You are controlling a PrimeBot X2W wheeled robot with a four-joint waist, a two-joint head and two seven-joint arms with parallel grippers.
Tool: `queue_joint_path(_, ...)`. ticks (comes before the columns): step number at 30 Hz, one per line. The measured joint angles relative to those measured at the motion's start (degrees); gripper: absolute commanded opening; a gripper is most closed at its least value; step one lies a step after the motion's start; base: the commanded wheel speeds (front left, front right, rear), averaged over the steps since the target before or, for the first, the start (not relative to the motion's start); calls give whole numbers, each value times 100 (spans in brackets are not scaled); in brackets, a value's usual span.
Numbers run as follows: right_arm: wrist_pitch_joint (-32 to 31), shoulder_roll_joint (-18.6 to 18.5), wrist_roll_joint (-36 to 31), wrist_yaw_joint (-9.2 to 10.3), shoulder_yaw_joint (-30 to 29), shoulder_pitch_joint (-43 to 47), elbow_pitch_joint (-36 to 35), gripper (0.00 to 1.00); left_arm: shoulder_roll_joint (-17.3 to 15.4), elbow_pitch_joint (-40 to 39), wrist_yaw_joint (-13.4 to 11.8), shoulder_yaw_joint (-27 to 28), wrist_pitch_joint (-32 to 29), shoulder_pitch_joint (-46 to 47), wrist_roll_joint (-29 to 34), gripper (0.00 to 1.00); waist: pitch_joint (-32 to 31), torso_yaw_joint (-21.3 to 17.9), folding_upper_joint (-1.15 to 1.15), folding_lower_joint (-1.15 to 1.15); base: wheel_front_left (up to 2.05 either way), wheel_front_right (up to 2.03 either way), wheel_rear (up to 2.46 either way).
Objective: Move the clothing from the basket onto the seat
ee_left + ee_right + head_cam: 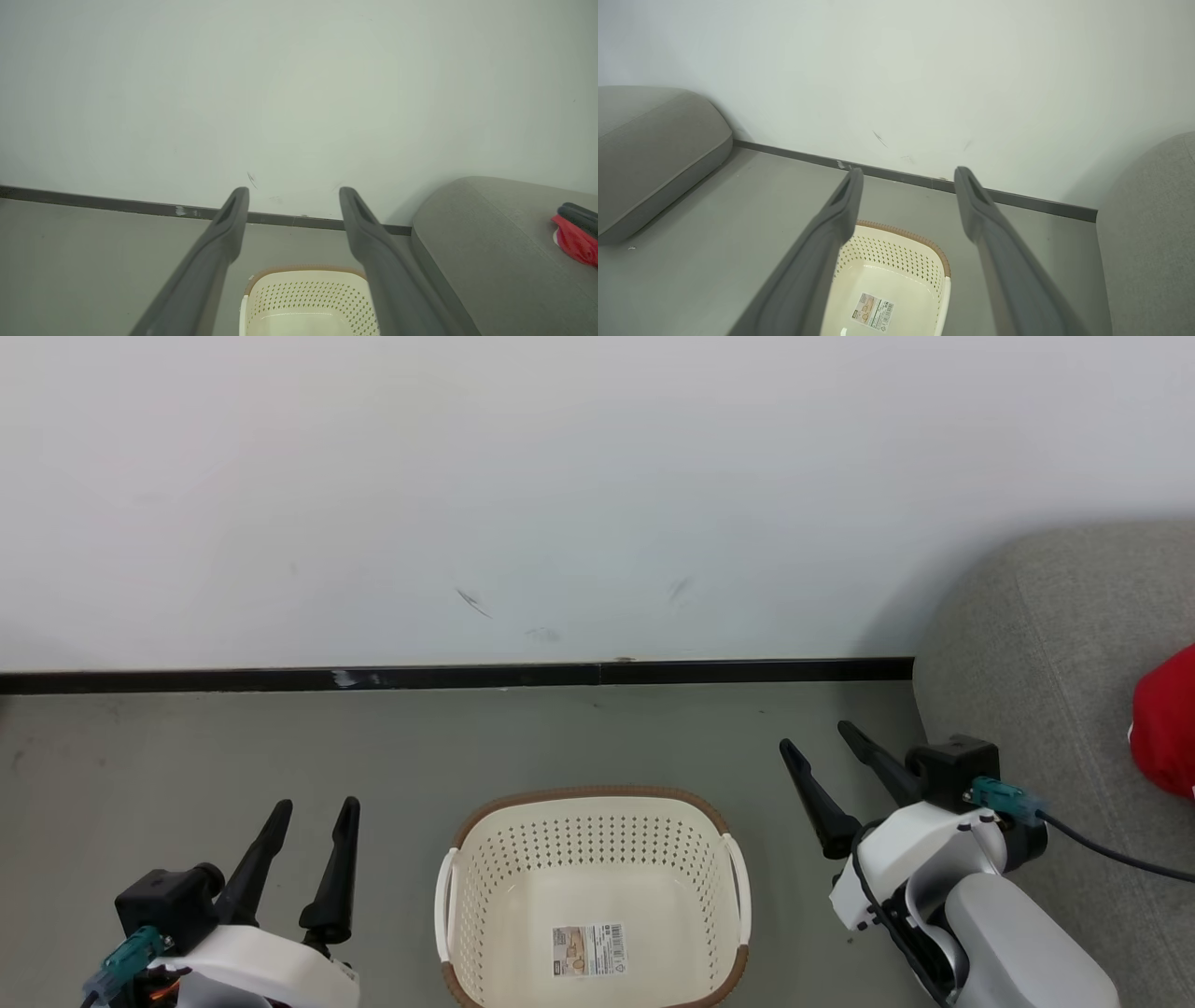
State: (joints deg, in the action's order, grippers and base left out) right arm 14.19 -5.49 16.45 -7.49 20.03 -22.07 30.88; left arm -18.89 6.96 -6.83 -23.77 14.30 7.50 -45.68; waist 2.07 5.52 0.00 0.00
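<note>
My left end effector point(316, 802) hangs over the floor point(187, 756) to the left of the basket point(597, 859), its two dark fingers spread wide with nothing between them. My right end effector point(816, 735) sits to the basket's right, just beside the seat point(1027, 644), equally spread and empty. Looking down into the basket I see only its cream bottom and the paper label point(588, 949), with no cloth in it. The one piece of clothing I can find is a red garment point(1167, 723) lying on the seat, cut off by the right edge of my head view. I judge the transfer to be done, or very nearly. The garment looks bunched and soft, so I expect it to be light and limp, sagging and trailing from wherever I pinch it. If it needs shifting, I would close on a raised fold near its middle. A loose edge would likely slip out or drag across the cushion.
</note>
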Motion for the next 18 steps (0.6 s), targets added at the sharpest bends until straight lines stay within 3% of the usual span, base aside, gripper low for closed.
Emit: queue_joint_path(18,0,38,-44,0,-67,436,-281,100,97,156,98,116,0,-106,197,100,-223,-64,0,0,0,0,0)
